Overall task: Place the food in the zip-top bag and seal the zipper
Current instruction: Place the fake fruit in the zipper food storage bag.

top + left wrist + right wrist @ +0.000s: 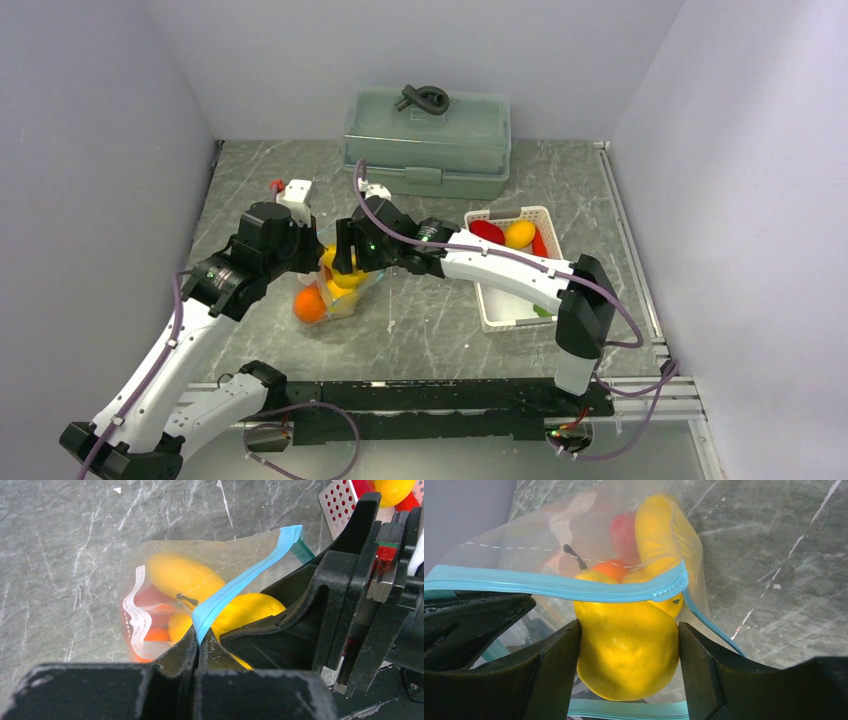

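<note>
Your left end effector (199,647) is pinched tight on the zipper (240,582) of the floppy bag (150,560) mid-desk (50,555). Your right end effector (629,626) squeezes a slick, rigid-looking yellow fruit (626,660) at its mouth; hold the belly.

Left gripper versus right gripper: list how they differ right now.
The left gripper has its jaws pressed shut, while the right gripper has its jaws wide apart. The left gripper pinches the thin teal zipper of the zip-top bag; the right gripper clamps a plump yellow fruit. Both are at the bag's mouth, close together.
</note>
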Robot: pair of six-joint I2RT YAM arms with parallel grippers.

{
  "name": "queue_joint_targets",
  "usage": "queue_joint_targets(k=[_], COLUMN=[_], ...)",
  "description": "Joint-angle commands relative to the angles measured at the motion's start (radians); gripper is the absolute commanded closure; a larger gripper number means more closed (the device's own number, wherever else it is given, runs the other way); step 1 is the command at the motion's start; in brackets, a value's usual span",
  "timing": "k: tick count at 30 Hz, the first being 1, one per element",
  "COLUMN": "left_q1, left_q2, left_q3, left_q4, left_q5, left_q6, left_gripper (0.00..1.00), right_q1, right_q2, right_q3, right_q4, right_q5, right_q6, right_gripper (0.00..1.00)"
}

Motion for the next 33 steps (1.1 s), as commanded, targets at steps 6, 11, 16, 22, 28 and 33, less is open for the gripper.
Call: queue_joint_targets(k=[6,11,16,22,28,33], left_q1=[0.002,0.0,0.0,0.001,0.0,0.0], left_q2=[-0.011,-0.009,-0.008,-0.004,-0.002,-0.007], left_q3=[-0.003,-0.003,-0.004,-0.004,-0.003,-0.003], left_q4=[0.034,0.034,0.033,0.033,0.033,0.034], left_q5=[-0.003,-0.006,-0.008,-0.009,-0.008,-0.003], left_q6=[0.003,0.003,0.001,0.003,0.003,0.004], left_gripper=[1.0,1.0,1.0,1.0,1.0,1.0], right_q1=[0.007,0.007,0.006,0.005,0.003,-0.015], right_q2=[-0.086,-0.117,-0.153,-0.234,-0.349,-0.451], right_q3=[0.019,-0.009,-0.033,-0.082,-0.137,-0.181], right_q4=[0.039,0.051,0.045,0.008,-0.071,-0.179], right_q5=[0.04,0.037,0.044,0.107,0.221,0.322], right_q6=[-0.015,-0.018,-0.024,-0.05,-0.086,-0.078], right_gripper=[0.2,0.16,0.12,0.12,0.12,0.12])
